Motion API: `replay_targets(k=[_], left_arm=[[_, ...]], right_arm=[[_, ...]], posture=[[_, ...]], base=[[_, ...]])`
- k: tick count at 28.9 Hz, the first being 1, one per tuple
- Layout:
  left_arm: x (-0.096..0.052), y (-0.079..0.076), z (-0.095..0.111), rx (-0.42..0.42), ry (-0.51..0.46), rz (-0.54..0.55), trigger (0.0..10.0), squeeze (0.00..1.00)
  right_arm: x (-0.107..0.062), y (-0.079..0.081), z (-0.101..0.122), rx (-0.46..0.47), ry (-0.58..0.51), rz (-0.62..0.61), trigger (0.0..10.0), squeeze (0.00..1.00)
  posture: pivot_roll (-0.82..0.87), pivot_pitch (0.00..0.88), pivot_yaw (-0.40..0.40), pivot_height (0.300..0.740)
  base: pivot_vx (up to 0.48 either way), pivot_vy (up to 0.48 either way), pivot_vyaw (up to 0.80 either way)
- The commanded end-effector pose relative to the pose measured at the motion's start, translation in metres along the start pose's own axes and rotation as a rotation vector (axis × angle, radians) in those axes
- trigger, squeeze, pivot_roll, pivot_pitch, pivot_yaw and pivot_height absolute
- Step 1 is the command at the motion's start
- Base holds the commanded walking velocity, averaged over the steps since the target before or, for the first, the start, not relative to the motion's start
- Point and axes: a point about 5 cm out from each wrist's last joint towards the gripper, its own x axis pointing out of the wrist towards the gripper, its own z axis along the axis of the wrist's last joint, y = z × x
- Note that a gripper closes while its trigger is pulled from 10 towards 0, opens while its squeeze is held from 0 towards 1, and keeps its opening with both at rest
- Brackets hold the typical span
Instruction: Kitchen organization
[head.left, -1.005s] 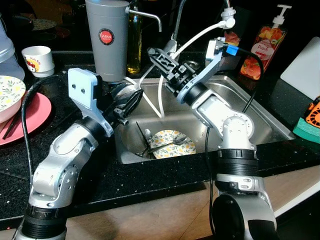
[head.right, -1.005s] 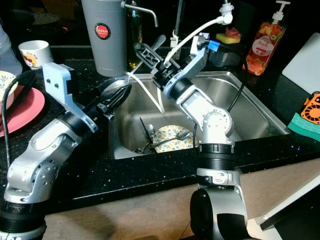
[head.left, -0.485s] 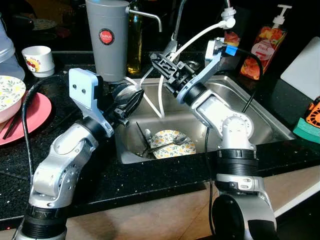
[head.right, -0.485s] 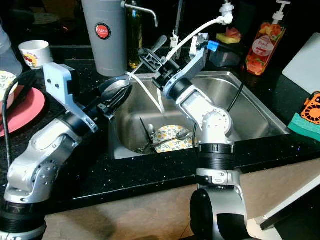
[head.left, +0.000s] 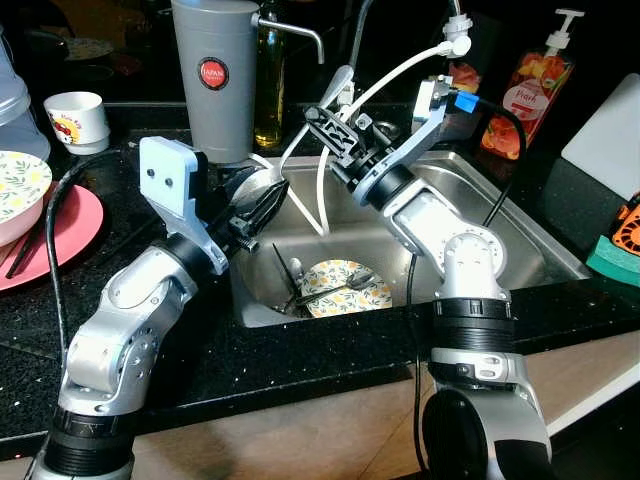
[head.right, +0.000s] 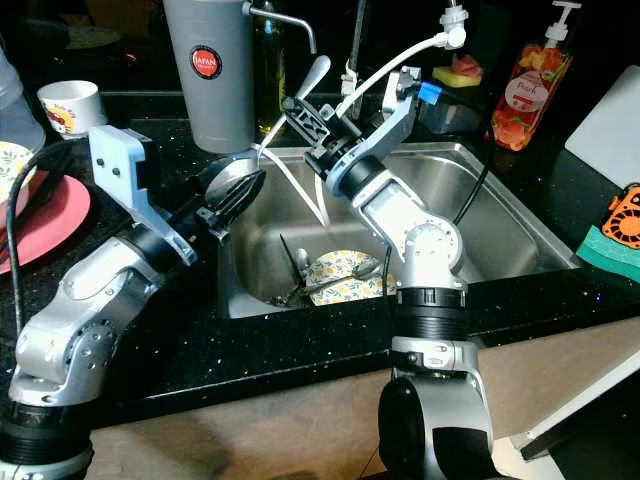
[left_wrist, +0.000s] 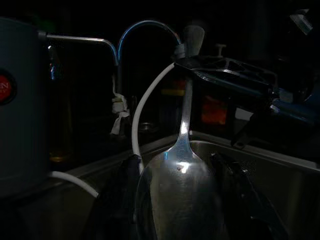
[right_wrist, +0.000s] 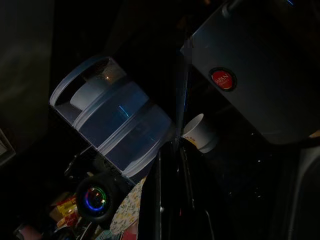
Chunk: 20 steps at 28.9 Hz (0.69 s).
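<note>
Currently mid handover over the sink (head.left: 520, 235), by the look of it: 1 spoon (head.left: 300, 150) is bridged between both grippers above the left rim. Left gripper (head.left: 262, 195) has the bowl end cradled between its 2 fingers, bowl face toward its wrist camera; the fingers sit close either side of the bowl, so I read it as clamped on the spoon. Right gripper (head.left: 335, 128) is at the handle, fingers closed flat on the shaft partway up, with the handle tip (head.right: 318, 68) poking out past them toward the tap. Holding at both ends makes sense as a regrasp: bowl grip is awkward for dropping cutlery into a holder, handle grip fixes that. Which side releases next, can't tell. Below and in front of the right gripper, down in the basin, a patterned plate (head.left: 350, 295) with more cutlery (head.left: 295, 280) waits, so sorting looks far from done. White hose (head.left: 325, 195) hangs just behind the spoon, between the 2 grippers; snag risk if either arm swings wide. Beyond the left gripper, on the counter, sit a pink plate (head.left: 60, 235) and a cup (head.left: 78, 118), well apart from the work.
</note>
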Motion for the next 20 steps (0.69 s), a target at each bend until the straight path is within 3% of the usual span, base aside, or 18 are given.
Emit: replay_targets(k=[1,5,6,11,12,13,14,15,16,19,20], left_arm=[[0.000,0.004,-0.001,0.025,0.009,0.021,10.0,1.00],[0.000,0.012,-0.003,0.060,0.030,0.090,10.0,1.00],[-0.001,0.026,-0.003,0.093,0.040,0.200,10.0,1.00],[-0.003,0.041,0.000,0.122,0.038,0.313,10.0,1.00],[-0.004,0.042,0.000,0.138,0.035,0.324,10.0,0.71],[-0.005,0.043,-0.001,0.146,0.059,0.329,10.0,0.00],[-0.005,0.043,-0.002,0.161,0.081,0.323,10.0,0.00],[-0.005,0.043,-0.002,0.161,0.081,0.323,10.0,0.00],[-0.004,0.036,-0.009,0.173,0.154,0.234,10.0,0.00],[-0.003,0.028,-0.016,0.164,0.207,0.156,10.0,0.00],[-0.003,0.016,-0.022,0.151,0.250,0.058,10.0,0.00]], right_arm=[[-0.003,-0.006,0.016,-0.020,-0.070,-0.038,0.0,0.00],[-0.004,-0.010,0.024,-0.029,-0.102,-0.062,0.0,0.00],[-0.005,-0.014,0.035,-0.038,-0.141,-0.085,0.0,0.00],[-0.008,-0.018,0.047,-0.060,-0.177,-0.107,0.0,0.00],[-0.010,-0.019,0.050,-0.122,-0.185,-0.125,0.0,0.00],[-0.010,-0.020,0.049,-0.207,-0.167,-0.139,0.0,0.00],[-0.011,-0.021,0.046,-0.292,-0.141,-0.148,0.0,0.00],[-0.011,-0.021,0.046,-0.292,-0.141,-0.148,0.0,0.00],[-0.010,-0.024,0.033,-0.427,-0.070,-0.157,0.0,0.00],[-0.009,-0.026,0.024,-0.474,-0.035,-0.159,0.0,0.00],[-0.010,-0.031,0.016,-0.537,0.001,-0.172,0.0,0.00]], posture=[[-0.04,0.100,-0.073,0.740],[-0.04,0.100,-0.073,0.740],[-0.04,0.100,-0.072,0.740],[-0.04,0.100,-0.072,0.740],[-0.04,0.100,-0.072,0.740],[-0.04,0.100,-0.072,0.740],[-0.04,0.101,-0.070,0.740],[-0.04,0.101,-0.070,0.740],[-0.04,0.101,-0.072,0.740],[-0.04,0.101,-0.072,0.740],[-0.04,0.100,-0.073,0.740]], base=[[0.000,0.000,0.00],[0.000,0.000,0.00],[0.000,0.000,0.00],[0.000,0.000,0.00],[0.000,0.000,0.00],[0.000,0.000,0.00],[0.000,0.000,0.00],[0.000,0.000,0.00],[0.000,0.000,0.00],[0.000,0.000,0.00],[0.000,0.000,0.00]])
